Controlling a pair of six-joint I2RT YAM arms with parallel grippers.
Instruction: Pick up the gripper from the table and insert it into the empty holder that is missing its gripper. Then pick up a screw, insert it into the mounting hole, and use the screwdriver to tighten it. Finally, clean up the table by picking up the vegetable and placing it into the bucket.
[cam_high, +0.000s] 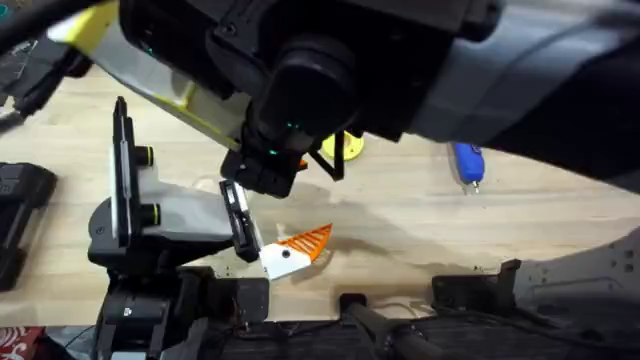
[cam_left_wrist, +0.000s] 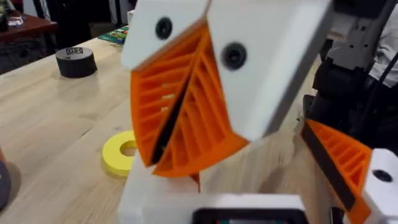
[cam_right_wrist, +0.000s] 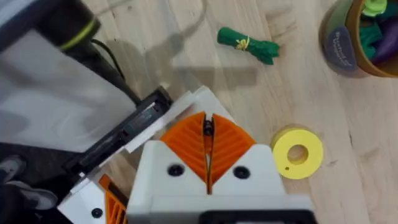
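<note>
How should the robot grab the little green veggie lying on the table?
Grip the vegetable across its middle, near the yellow tie, coming straight down from above. It lies flat on the bare wooden table, long and thin, so a pincer should close across the narrow width.

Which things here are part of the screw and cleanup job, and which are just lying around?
For the job:
orange gripper tip
white holder
blue screwdriver
green vegetable
bucket, already holding some toy pieces

Just lying about:
yellow ring
black tape roll
</note>
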